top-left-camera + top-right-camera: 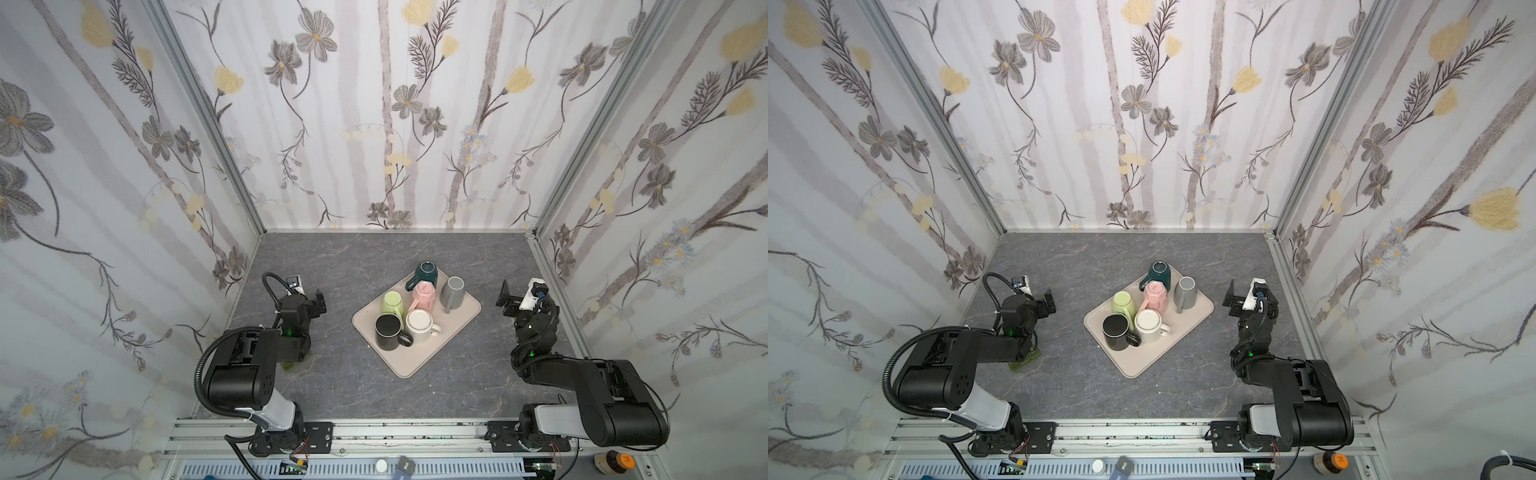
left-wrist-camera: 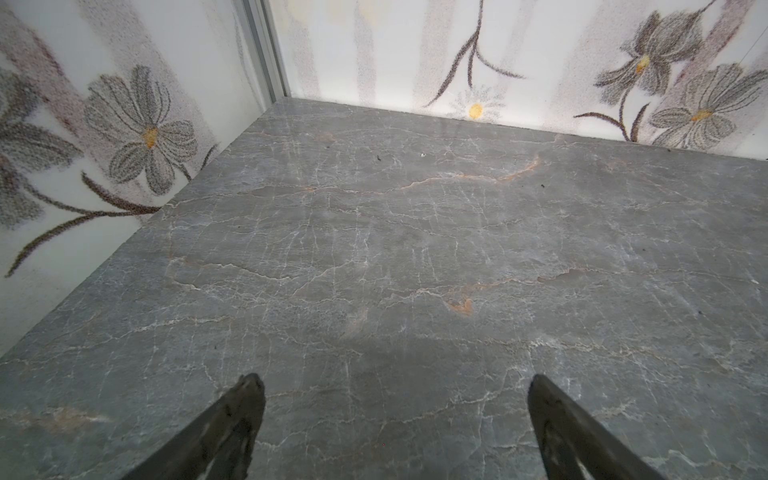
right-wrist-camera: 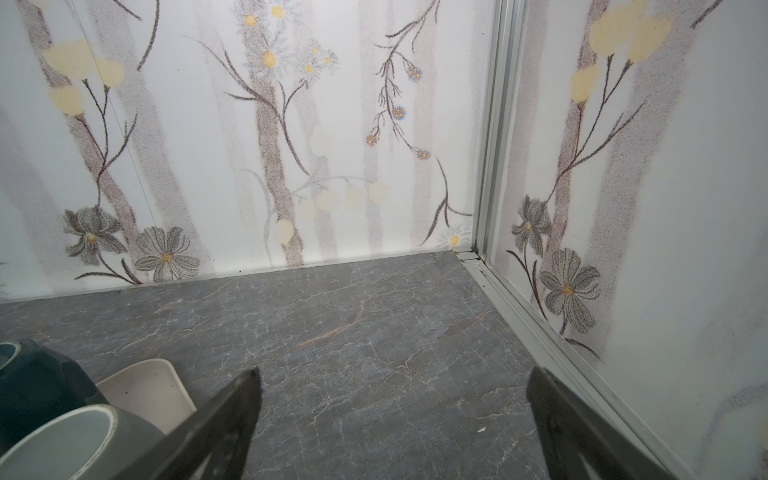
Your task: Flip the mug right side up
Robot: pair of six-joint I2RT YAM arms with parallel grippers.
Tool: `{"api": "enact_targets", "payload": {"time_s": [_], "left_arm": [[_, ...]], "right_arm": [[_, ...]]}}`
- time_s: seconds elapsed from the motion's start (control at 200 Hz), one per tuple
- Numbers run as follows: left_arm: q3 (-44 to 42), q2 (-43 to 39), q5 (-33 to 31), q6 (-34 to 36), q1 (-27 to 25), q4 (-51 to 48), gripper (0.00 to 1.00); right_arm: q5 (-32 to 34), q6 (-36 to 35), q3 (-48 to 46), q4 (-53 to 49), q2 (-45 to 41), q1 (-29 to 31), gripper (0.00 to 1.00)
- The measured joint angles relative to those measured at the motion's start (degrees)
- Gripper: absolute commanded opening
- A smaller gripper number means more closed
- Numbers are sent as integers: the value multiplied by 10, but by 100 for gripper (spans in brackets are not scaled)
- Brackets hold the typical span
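Progress: not started; nothing is lifted, and the six mugs [image 1: 424, 296] stand crowded on the beige tray [image 1: 409, 361] at the centre of the surface [image 1: 457, 386].
Left gripper [image 1: 320, 300]: jaws spread wide and empty, at the tray's 9 o'clock.
Right gripper [image 1: 505, 296]: also spread and empty, at 3 o'clock.
Unclear: several mugs, such as the white mug [image 1: 419, 327], seem base-up; which one is meant cannot be told.

In the right wrist view you get only slices of the dark teal mug [image 3: 33, 378] and the grey mug [image 3: 62, 440], both cut by the frame. The grey one also sits partly behind a finger [image 3: 216, 428] of the right gripper [image 3: 394, 374]. Only a corner of the tray [image 3: 145, 390] shows. In a top view the left arm [image 1: 249, 353] mostly hides a green object [image 1: 292, 365].
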Motion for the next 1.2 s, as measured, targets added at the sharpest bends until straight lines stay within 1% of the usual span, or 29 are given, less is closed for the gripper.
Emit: {"api": "enact_targets", "payload": {"time_s": [0.12, 0.26, 0.33, 0.385, 0.44, 0.51, 0.55, 0.585, 0.689, 0.774, 0.864, 0.969, 1.199], "left_arm": [[0, 0, 4, -1, 9, 0, 100], [0, 0, 6, -1, 1, 0, 100], [0, -9, -6, 0, -8, -9, 100], [11, -36, -26, 0, -17, -50, 100], [45, -71, -40, -1, -27, -110, 100], [72, -106, -62, -3, -43, -138, 100], [76, -124, -83, -6, -59, -160, 100], [77, -137, -89, -10, -71, -183, 100], [96, -189, -129, -27, -119, -292, 100], [118, -238, -159, -40, -160, -347, 100], [132, -286, -156, -59, -193, -417, 100], [147, -331, -154, -95, -227, -499, 100], [161, -362, -136, -152, -299, -635, 100]], "right_arm": [[-1, 0, 0, -1, 0, 0, 100], [0, 0, 0, -2, -2, 3, 100], [18, 0, 12, -41, -30, 12, 100], [35, 4, 42, -91, -62, 16, 100], [51, 16, 68, -129, -87, 16, 100], [66, 26, 75, -165, -109, 16, 100], [66, 31, 75, -190, -118, 16, 100], [66, 40, 75, -214, -128, 16, 100], [61, 63, 88, -288, -176, 21, 100], [51, 85, 108, -339, -216, 24, 100], [31, 109, 123, -385, -242, 25, 100], [-2, 129, 152, -469, -257, 26, 100], [-68, 156, 186, -632, -311, 38, 100]]}}
